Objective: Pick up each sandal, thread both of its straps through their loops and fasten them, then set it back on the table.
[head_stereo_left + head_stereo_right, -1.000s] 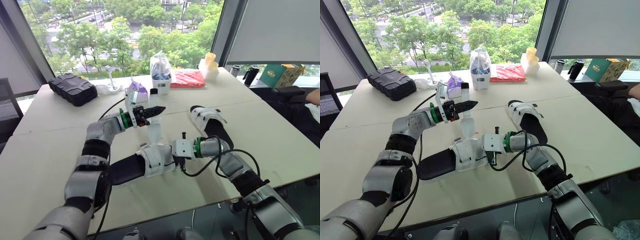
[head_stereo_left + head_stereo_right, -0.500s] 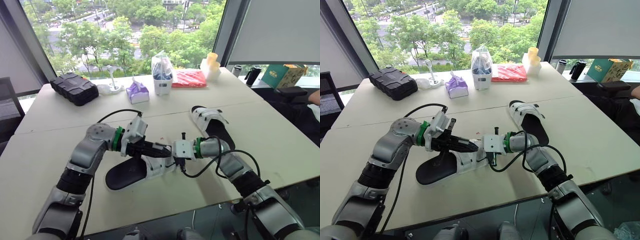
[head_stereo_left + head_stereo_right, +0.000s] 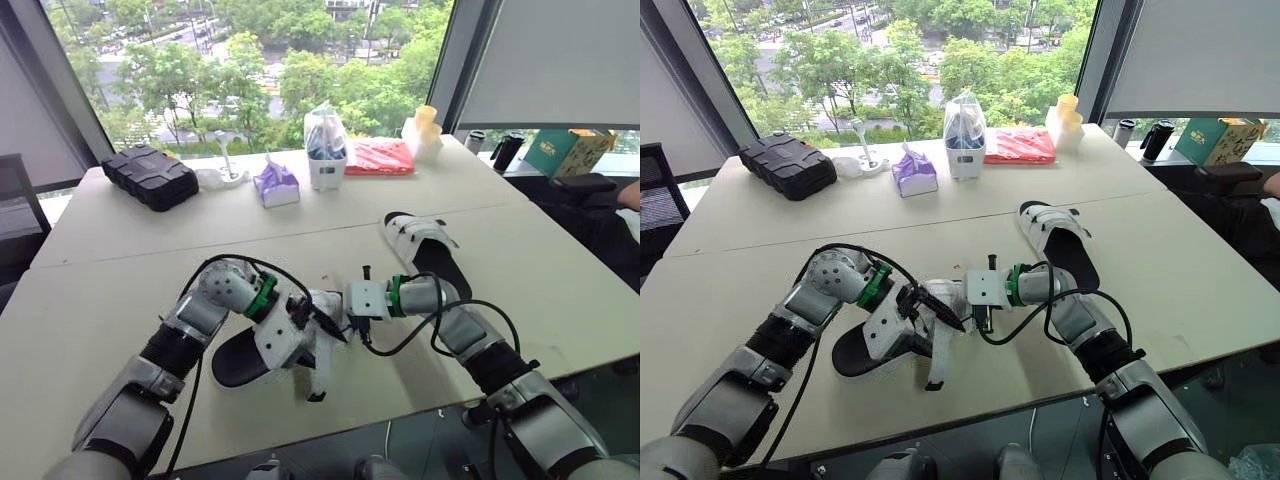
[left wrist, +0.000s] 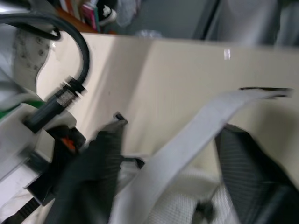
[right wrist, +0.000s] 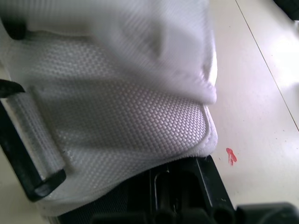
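1. One sandal [image 3: 245, 358] lies on the table [image 3: 110, 250], low in the middle of the picture.
2. The left gripper [image 3: 330, 328] is at the sandal's white top. Its two fingers [image 4: 93, 177] are wide apart. A loose white strap [image 3: 319, 372] runs between them and points to the bottom of the picture.
3. The right gripper [image 3: 342, 312] is right up against the same white top from the right. I cannot tell if it is gripping.
4. The other sandal [image 3: 425, 250] lies alone, right of the middle.
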Motion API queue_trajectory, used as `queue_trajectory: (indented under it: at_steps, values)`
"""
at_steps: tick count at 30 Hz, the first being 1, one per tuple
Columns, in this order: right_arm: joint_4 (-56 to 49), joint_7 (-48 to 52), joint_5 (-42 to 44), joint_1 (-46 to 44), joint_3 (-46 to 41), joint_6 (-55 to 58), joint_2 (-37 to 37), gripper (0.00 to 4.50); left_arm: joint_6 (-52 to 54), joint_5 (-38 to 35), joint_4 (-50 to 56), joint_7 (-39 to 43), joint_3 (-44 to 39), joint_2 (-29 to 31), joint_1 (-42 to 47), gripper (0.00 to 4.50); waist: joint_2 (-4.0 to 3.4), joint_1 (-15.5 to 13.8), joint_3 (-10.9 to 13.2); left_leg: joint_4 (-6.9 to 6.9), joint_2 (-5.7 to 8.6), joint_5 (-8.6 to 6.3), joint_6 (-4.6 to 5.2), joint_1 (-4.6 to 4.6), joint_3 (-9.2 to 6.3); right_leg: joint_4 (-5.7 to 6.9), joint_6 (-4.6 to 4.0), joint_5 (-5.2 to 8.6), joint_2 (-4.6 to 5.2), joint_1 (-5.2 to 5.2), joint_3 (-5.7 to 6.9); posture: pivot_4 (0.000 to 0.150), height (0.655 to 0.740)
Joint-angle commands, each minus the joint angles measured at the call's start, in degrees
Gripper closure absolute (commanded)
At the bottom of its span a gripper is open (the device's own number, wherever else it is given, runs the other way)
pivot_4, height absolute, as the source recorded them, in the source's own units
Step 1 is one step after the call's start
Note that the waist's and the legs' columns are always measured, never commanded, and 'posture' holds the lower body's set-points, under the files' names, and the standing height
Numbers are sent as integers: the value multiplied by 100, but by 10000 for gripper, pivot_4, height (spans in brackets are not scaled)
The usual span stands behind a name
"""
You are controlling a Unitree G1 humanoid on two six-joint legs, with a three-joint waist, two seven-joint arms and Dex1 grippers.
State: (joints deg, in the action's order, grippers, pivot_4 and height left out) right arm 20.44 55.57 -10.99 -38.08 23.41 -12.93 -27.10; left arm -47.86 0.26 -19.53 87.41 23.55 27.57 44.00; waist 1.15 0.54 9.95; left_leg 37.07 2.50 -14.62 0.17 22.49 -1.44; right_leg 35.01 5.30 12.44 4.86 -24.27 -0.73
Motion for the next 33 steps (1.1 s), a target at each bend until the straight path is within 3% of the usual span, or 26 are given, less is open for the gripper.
queue_trajectory:
  at_steps: [1,5,11,14,21,27,30,33]
  values:
    - [189,84,-174,124,124,99,-61,45000,-1191,358,-437,-578,-3,6,388,598,0,-3,0,1,0,0,0,0,0,0,0,0,0,0,0,1500,7400]
    - [219,79,-177,108,127,85,-42,45000,-1996,398,-820,-1077,30,32,646,598,0,-5,0,5,0,0,1,0,1,3,2,-1,-8,1,2,1500,7400]
    - [312,53,-191,56,129,34,-8,45000,-1868,-238,-776,-1481,-175,562,866,598,1,5,0,17,0,1,3,0,1,10,3,-2,-18,6,6,1500,7400]
    - [342,34,-187,51,131,15,5,45000,-351,-944,-513,-1559,-520,921,716,598,0,3,1,16,0,1,3,-2,0,20,9,-2,-22,4,9,1500,7400]
    - [448,15,-194,9,133,-51,39,45000,4637,-3232,1616,-1473,-1268,1985,-666,598,-6,62,2,13,0,-6,15,-5,-4,30,44,-3,-27,4,15,1500,7400]
    - [476,40,-194,1,136,-101,43,45000,6268,-3665,2408,-1525,-1738,2462,-1604,598,-6,47,3,14,-1,-6,15,-8,-8,34,43,-1,-30,6,15,1500,7400]
    - [491,48,-200,-6,141,-119,43,45000,7071,-3817,2733,-1689,-1871,2623,-2034,8153,-5,42,3,14,-1,-6,15,-9,-9,33,32,6,-30,7,15,1500,7400]
    - [499,52,-202,-8,143,-129,44,45000,7862,-4119,2983,-1826,-2006,2666,-2397,22444,-6,44,3,13,-1,-6,15,-10,-8,33,25,9,-29,7,12,1500,7400]
